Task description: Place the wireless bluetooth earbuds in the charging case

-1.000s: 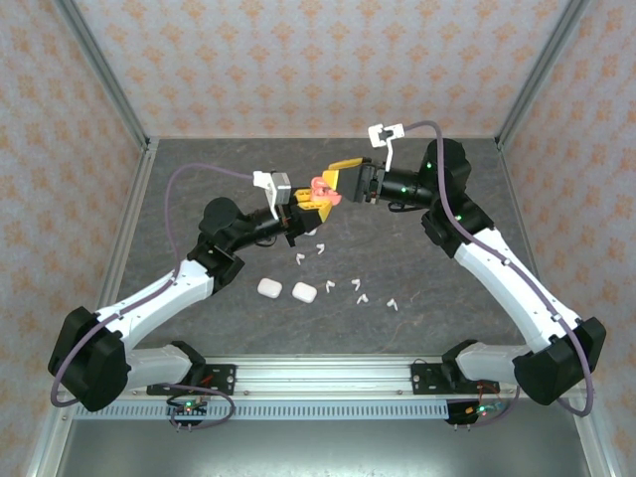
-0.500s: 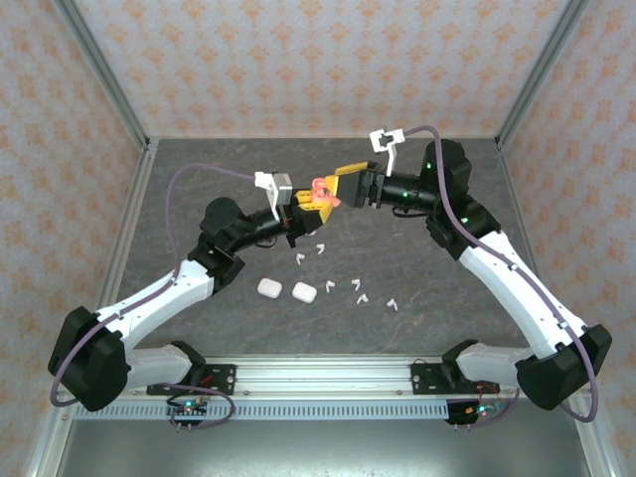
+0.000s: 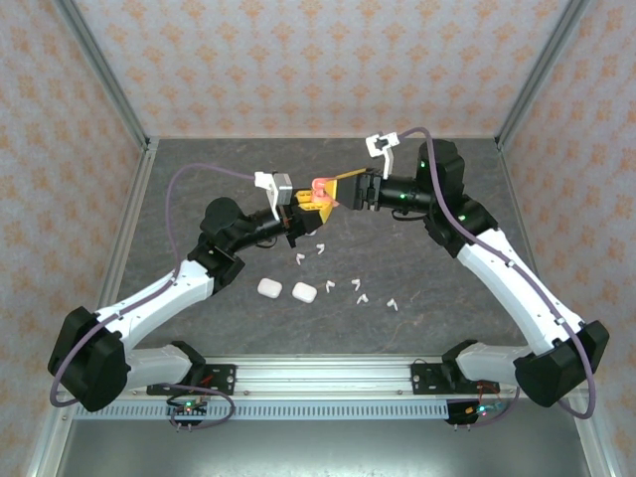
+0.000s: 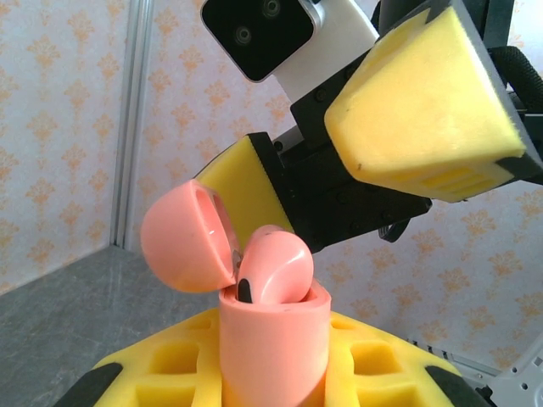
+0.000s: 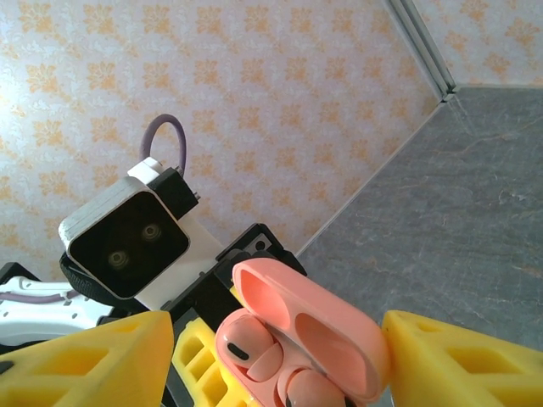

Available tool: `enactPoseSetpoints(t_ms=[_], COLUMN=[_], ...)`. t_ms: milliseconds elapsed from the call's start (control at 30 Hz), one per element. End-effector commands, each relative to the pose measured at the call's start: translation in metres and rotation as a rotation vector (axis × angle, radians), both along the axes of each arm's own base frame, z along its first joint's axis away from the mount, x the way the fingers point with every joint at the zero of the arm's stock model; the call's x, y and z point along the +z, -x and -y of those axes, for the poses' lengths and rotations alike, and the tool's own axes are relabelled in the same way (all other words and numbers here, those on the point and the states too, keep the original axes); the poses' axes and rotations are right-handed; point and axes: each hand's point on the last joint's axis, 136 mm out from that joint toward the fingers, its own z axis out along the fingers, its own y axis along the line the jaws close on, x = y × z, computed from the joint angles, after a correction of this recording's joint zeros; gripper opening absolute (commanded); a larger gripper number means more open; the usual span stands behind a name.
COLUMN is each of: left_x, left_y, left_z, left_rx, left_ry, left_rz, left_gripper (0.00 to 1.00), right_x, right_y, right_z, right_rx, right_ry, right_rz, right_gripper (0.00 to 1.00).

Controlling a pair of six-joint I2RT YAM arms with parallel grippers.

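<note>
A coral-pink charging case (image 4: 273, 348) stands upright between the yellow pads (image 4: 161, 373) of my left gripper (image 3: 306, 203), which is shut on it. Its lid (image 4: 180, 240) hangs open to the left. A pink earbud (image 4: 276, 264) sits in the case. In the right wrist view two pink earbuds (image 5: 248, 346) rest in the case under the open lid (image 5: 318, 326). My right gripper (image 3: 344, 189) is open, with one yellow finger (image 5: 89, 365) on each side of the lid. Several white earbuds (image 3: 320, 246) lie on the grey table (image 3: 427, 248).
Two closed white cases (image 3: 269, 287) (image 3: 304, 292) lie side by side on the table in front of the left arm. White earbuds are scattered from the centre towards the right (image 3: 394, 304). Patterned walls enclose the back and sides.
My right wrist has rolled and its fingers are still at the pink case. The left gripper has kept the case still.
</note>
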Motion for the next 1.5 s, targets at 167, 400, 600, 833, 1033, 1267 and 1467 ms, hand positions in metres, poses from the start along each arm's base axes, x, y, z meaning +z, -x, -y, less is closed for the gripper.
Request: enactPoseSetpoints(t_ms=[167, 400, 600, 833, 1033, 1267, 1467], left_x=[0.015, 0.011, 0.007, 0.007, 0.007, -0.007, -0.021], left_y=[0.001, -0.001, -0.004, -0.004, -0.006, -0.029, -0.081], left_z=[-0.002, -0.002, -0.001, -0.001, -0.002, -0.007, -0.042], left_rx=[0.026, 0.036, 0.038, 0.04, 0.052, 0.136, 0.25], left_ry=[0.004, -0.008, -0.011, -0.007, -0.013, -0.064, -0.018], left_rz=[0.053, 0.043, 0.033, 0.031, 0.023, -0.037, -0.184], left_gripper=[0.0, 0.0, 0.0, 0.0, 0.0, 0.0, 0.0], right_x=[0.034, 0.034, 0.034, 0.026, 0.021, 0.001, -0.033], right_y=[0.022, 0.031, 0.038, 0.037, 0.024, -0.025, -0.063], right_z=[0.0, 0.003, 0.004, 0.006, 0.014, 0.051, 0.1], right_rx=[0.073, 0.084, 0.105, 0.087, -0.016, -0.369, -0.601], right_ry=[-0.071, -0.079, -0.087, -0.067, 0.0, 0.136, 0.087], right_rz=[0.107, 0.106, 0.107, 0.094, 0.114, 0.101, -0.082], right_gripper=[0.6, 0.58, 0.57, 0.57, 0.59, 0.79, 1.0])
